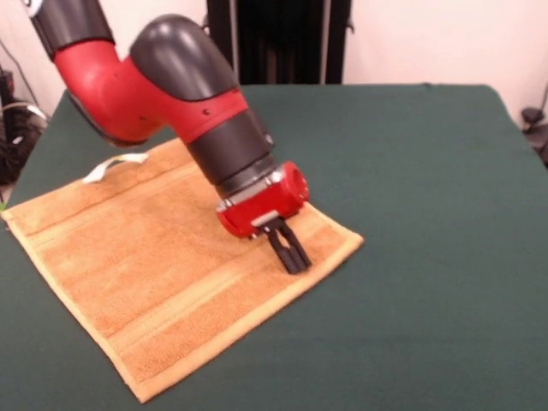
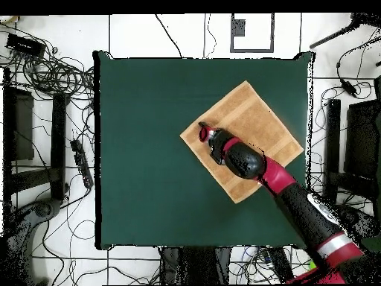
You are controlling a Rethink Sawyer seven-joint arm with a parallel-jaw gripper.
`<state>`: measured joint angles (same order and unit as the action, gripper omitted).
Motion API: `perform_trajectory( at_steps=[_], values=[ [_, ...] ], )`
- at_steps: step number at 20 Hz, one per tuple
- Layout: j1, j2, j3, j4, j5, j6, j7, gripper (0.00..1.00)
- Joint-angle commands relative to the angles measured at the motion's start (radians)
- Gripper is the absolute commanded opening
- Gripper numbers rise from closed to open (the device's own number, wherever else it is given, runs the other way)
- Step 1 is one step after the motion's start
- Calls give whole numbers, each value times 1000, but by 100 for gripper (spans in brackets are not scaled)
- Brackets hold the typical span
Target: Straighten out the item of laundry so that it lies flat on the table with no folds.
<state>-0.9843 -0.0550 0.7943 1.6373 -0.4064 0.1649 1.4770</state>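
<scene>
The orange-tan towel (image 1: 145, 265) lies spread out on the dark green table (image 1: 428, 214), at the left in the front view, and looks flat. Stripe bands run near two edges, and its white tag loop (image 1: 107, 167) sticks out at the far edge. My gripper (image 1: 295, 261) points down at the towel's right corner, with its black fingers (image 1: 287, 244) close together and their tips at the cloth. In the overhead view the towel (image 2: 249, 112) sits right of centre on the table (image 2: 149, 149), and the gripper (image 2: 202, 132) is over its left corner. My arm hides part of the towel.
The red and black arm (image 1: 171, 86) reaches in from the top left of the front view across the towel's far part. In the overhead view, cables (image 2: 52, 71) and stands lie on the floor around the table.
</scene>
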Motion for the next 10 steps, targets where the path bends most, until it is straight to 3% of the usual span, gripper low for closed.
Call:
perform_trajectory(
  at_steps=[1, 10],
  values=[
    [191, 121, -185, -195, 43, -116, 224, 0],
    [282, 121, -223, -231, 167, -171, 225, 0]
  ],
)
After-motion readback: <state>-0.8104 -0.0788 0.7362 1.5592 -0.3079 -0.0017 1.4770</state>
